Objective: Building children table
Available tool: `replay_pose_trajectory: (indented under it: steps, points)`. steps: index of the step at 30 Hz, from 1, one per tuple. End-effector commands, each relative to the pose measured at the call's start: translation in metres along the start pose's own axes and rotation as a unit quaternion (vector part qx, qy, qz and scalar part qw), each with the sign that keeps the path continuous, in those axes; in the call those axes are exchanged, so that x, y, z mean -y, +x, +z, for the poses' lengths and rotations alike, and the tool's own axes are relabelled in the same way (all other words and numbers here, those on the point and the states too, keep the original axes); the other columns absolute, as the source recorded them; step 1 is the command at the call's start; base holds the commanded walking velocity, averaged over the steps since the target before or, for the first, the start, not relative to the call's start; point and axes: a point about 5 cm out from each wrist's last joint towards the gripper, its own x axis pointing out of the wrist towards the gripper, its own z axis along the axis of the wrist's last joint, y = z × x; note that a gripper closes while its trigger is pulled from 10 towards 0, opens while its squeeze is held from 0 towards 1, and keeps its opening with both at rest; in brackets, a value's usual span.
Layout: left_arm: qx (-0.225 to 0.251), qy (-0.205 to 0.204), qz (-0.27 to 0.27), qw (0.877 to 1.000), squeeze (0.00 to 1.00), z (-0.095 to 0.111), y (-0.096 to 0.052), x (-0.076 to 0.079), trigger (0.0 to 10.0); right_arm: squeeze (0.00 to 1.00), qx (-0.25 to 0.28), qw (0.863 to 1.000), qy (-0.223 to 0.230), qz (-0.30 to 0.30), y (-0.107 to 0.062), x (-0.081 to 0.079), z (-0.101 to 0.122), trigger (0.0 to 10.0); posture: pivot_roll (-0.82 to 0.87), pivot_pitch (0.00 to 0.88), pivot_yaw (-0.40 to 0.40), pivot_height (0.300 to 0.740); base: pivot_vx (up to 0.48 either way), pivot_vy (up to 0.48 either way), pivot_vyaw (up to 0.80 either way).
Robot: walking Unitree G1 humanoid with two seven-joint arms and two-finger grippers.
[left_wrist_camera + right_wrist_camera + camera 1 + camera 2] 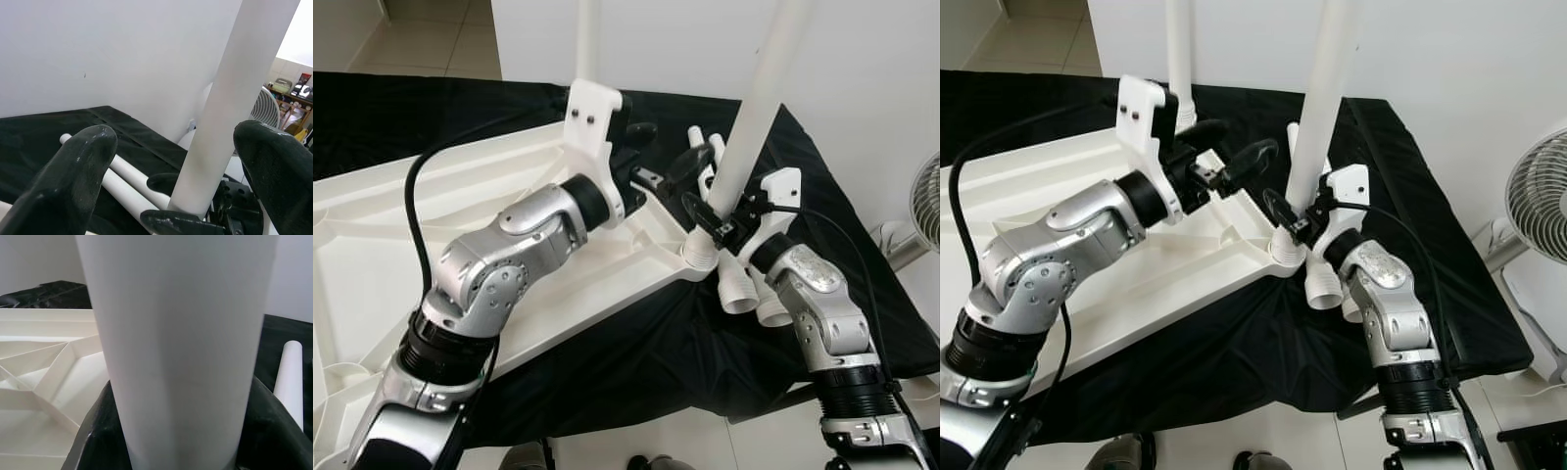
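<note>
Right claw (pixel 717 217) clenches the smooth white leg tube (pixel 754 117); left claw (pixel 664 157) gapes.

both arms are silver with rounded jointed segments and ribbed black collars. each carries a white wrist bracket and a looping black cable. long glossy black fingers (pixel 73 181) tip each arm.

White wall (pixel 1449 59), tiled floor (pixel 431 34), black cloth (pixel 1400 196), fan (pixel 1538 196) at right.
</note>
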Motion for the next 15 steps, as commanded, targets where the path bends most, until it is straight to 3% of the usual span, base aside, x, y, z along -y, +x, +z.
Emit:
replay_pose_trajectory:
  steps: [1,5,12,15]
  points:
    - [0.010,0.010,-0.233,0.972,0.00,0.007,0.002,0.024,10.0,0.00,0.010,1.000,-0.002,0.024,0.003,0.002,0.011,10.0,0.09,0.096,-0.093,0.740,0.000,0.000,0.00]
    - [0.013,0.014,-0.237,0.971,0.00,0.009,0.003,0.025,10.0,0.00,0.015,1.000,-0.005,0.024,0.005,0.006,0.016,10.0,0.09,0.096,-0.093,0.740,0.000,0.000,0.00]
    - [0.017,0.023,-0.243,0.970,0.00,0.020,0.009,0.021,10.0,0.00,0.059,0.998,0.008,0.029,0.009,0.022,0.047,10.0,0.09,0.075,-0.090,0.740,0.000,0.000,0.00]
    - [0.018,0.025,-0.245,0.969,0.00,0.021,0.009,0.021,10.0,0.00,0.040,0.998,-0.003,0.042,0.008,0.018,0.042,10.0,0.08,0.067,-0.088,0.740,0.000,0.000,0.00]
